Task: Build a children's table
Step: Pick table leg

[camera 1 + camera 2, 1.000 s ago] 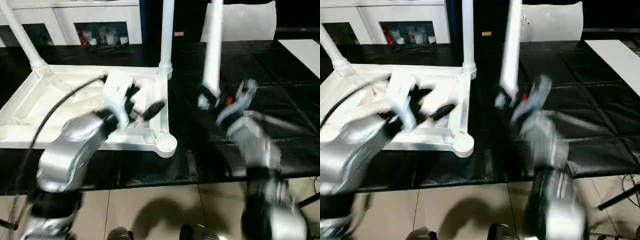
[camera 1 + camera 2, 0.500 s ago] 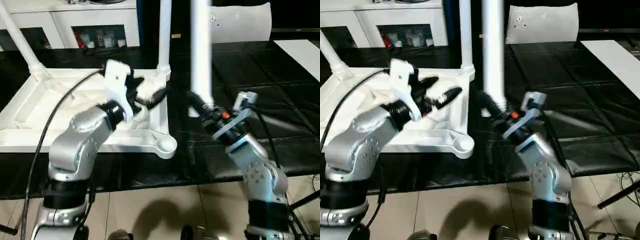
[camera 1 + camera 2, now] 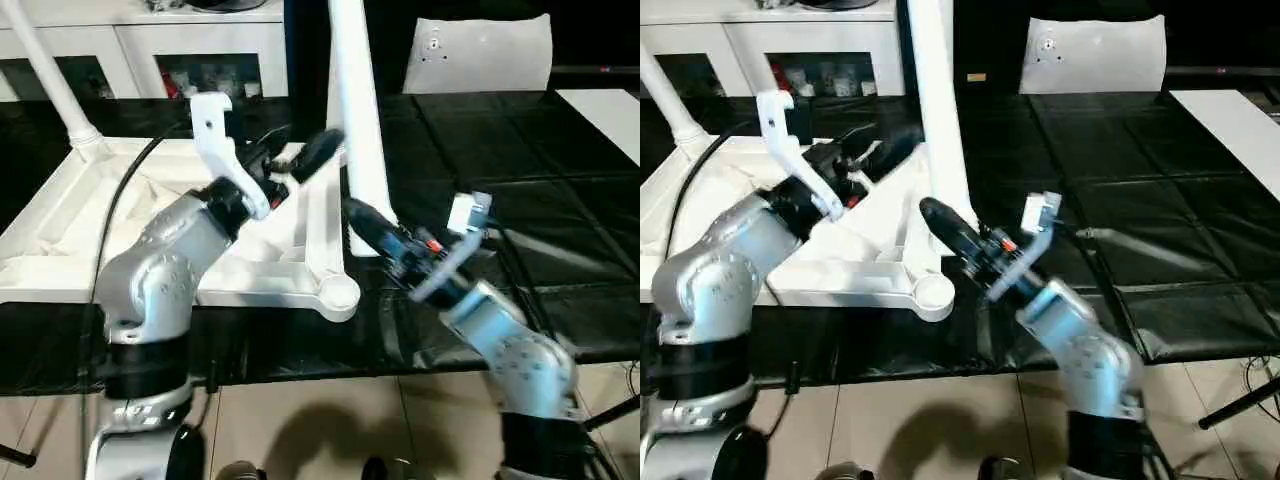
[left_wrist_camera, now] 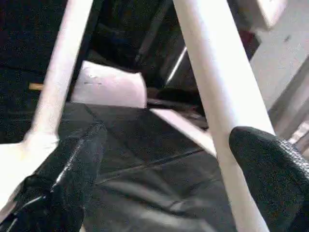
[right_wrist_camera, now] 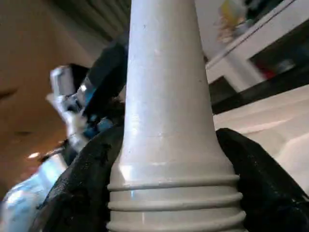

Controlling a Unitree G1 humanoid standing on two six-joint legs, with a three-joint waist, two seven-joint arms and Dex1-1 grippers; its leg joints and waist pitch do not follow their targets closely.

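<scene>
Loose leg (image 3: 358,130), clamped at its threaded base by right gripper (image 3: 372,228); left gripper (image 3: 296,160) spread open beside shaft; recommended: keep upright, centre over table top's (image 3: 60,220) empty near-right corner socket (image 3: 340,293), then press.

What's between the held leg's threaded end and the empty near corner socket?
Nothing but black table. In the left eye view the leg, clamped in the right gripper, hangs just behind and right of the socket, not yet over it.
</scene>
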